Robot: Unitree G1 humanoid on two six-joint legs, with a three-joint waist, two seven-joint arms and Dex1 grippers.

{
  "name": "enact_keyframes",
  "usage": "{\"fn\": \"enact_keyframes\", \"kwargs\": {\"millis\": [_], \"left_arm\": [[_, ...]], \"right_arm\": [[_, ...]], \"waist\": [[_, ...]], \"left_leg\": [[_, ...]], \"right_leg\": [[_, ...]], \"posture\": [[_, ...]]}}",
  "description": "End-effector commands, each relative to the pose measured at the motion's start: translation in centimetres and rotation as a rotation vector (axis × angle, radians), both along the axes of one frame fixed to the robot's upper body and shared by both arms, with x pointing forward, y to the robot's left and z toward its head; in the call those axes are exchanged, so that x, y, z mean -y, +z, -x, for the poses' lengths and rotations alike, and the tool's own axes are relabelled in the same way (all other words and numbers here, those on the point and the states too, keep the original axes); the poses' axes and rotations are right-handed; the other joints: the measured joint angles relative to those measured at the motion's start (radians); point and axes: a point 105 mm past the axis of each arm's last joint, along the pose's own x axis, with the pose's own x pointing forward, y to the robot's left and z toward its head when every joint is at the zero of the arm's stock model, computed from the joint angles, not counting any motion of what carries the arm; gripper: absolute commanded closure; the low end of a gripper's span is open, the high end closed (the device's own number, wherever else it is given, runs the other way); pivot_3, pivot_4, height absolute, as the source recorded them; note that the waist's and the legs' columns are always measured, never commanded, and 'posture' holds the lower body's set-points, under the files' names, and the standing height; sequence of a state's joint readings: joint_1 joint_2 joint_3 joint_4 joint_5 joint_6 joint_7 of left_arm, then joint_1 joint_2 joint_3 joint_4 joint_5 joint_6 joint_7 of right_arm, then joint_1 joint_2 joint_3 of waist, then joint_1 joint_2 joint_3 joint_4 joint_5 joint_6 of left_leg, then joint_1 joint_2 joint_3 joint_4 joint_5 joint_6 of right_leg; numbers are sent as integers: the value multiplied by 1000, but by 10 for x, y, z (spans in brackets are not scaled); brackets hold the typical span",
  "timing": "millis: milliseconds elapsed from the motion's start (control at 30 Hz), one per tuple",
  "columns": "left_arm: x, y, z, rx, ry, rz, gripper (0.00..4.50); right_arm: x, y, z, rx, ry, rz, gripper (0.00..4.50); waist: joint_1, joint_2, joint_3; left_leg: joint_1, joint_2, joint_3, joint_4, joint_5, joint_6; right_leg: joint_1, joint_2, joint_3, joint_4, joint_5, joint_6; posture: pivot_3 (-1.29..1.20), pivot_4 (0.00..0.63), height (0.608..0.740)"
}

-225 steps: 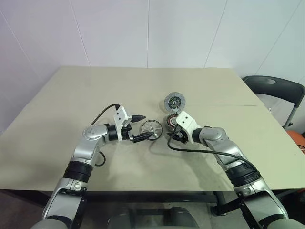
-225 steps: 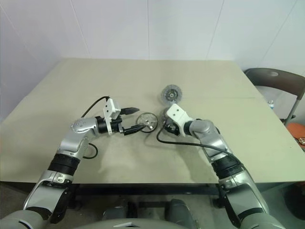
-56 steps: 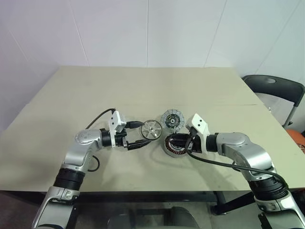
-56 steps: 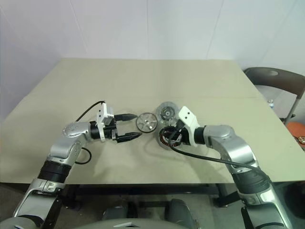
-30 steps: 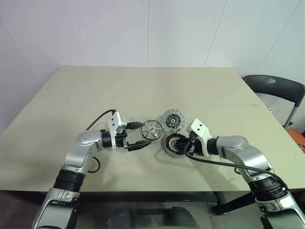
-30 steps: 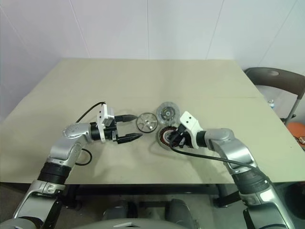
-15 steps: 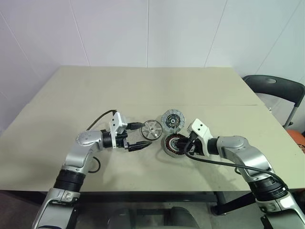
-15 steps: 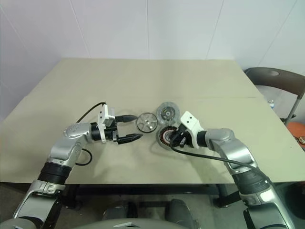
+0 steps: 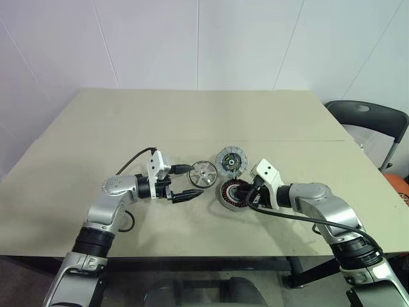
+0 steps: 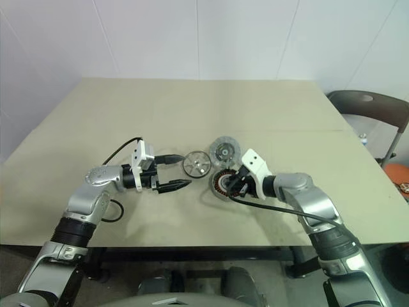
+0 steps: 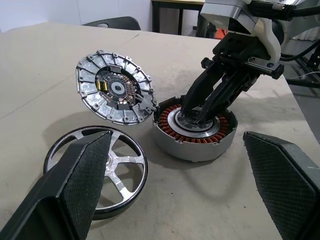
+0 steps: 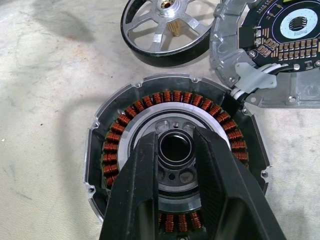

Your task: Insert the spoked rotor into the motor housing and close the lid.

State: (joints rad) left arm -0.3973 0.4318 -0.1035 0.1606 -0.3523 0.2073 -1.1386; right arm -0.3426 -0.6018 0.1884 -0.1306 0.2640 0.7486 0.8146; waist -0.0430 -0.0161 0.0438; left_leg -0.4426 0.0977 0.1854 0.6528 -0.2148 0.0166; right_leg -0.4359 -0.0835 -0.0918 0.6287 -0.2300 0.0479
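The left gripper (image 9: 186,181) hovers low over the desk (image 9: 83,147), pointing toward the robot's right, its two black fingers (image 11: 82,172) spread wide with nothing between them. Seen from the left wrist, the rotor (image 11: 95,169) lies just past one of these fingers, partly hidden by it, and is not gripped.

The right gripper (image 12: 176,147) points down and toward the robot's left into the housing (image 9: 232,194). Its fingers (image 12: 137,187) stand a small way apart, one on each side of the dark hole in the hub at the centre of the housing. Whether they press on the hub I cannot tell. The housing sits flat on the desk, open side up, with its ring of copper windings (image 12: 116,145) showing all around inside the grey wall.

Just to the left of the housing, and a little farther off, the rotor (image 9: 203,173) lies flat on the desk, spokes and small hub up, close to the housing's rim but apart from it.

Behind the housing the lid (image 9: 231,159) leans tilted, its lower edge at the housing's far rim and its inner face with segments and a small circuit at the centre (image 12: 295,25) turned up toward the camera. A short white lead (image 12: 250,82) runs from it toward the housing.

A dark chair (image 9: 367,121) stands beyond the desk's far right corner.
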Motion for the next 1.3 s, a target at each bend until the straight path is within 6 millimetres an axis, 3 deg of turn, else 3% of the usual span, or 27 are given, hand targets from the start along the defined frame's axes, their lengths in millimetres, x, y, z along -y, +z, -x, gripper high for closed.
{"fn": "enact_keyframes", "kwargs": {"millis": [33, 233, 267, 467, 667, 767, 1000, 1167, 1300], "left_arm": [[1, 9, -3, 48, -4, -2, 0], [0, 8, -4, 51, 1, -8, 0], [0, 8, -4, 53, 3, -10, 0], [-2, 7, -5, 58, 10, -16, 0], [-1, 5, -6, 55, 9, -21, 0], [-1, 5, -6, 56, 7, -22, 0], [-1, 5, -7, 57, 3, -27, 0], [-1, 5, -8, 59, 4, -31, 0], [0, 5, -9, 61, 4, -31, 0]], "right_arm": [[2, 3, -2, 7, -13, -18, 3853], [-1, 3, 0, 1, -6, -32, 3853], [-1, 3, -1, 2, -9, -34, 3293], [3, 5, -6, 16, -49, -52, 1537], [6, 13, -14, 45, -89, -91, 1537], [5, 15, -15, 49, -94, -103, 2161], [4, 11, -10, 32, -76, -92, 4480], [2, -7, 8, -54, -14, -38, 4480], [-1, -6, 8, -59, -12, -53, 4480]], "waist": [[0, 0, 0], [0, 0, 0], [0, 0, 0], [0, 0, 0], [1, 0, 0], [1, 0, 0], [0, 0, 0], [2, 0, 0], [0, -1, 0]], "left_leg": [[0, 0, 0, 0, 0, 0], [0, 0, 0, 0, 0, 0], [0, 0, 0, 0, 0, 0], [0, 0, 0, 0, 0, 0], [0, 0, 0, 0, 0, 0], [0, 0, 0, 0, 0, 0], [0, 0, 0, 0, 0, 0], [0, 0, 0, 0, 0, 0], [0, 0, 0, 0, 0, 0]], "right_leg": [[0, 0, 0, 0, 0, 0], [0, 0, 0, 0, 0, 0], [0, 0, 0, 0, 0, 0], [0, 0, 0, 0, 0, 0], [0, 0, 0, 0, 0, 0], [0, 0, 0, 0, 0, 0], [0, 0, 0, 0, 0, 0], [0, 0, 0, 0, 0, 0], [0, 0, 0, 0, 0, 0]], "posture": [[0, 0, 740], [0, 0, 740], [0, 0, 740], [0, 0, 740], [0, 0, 740], [0, 0, 740], [0, 0, 740], [0, 0, 740], [0, 0, 740]]}}
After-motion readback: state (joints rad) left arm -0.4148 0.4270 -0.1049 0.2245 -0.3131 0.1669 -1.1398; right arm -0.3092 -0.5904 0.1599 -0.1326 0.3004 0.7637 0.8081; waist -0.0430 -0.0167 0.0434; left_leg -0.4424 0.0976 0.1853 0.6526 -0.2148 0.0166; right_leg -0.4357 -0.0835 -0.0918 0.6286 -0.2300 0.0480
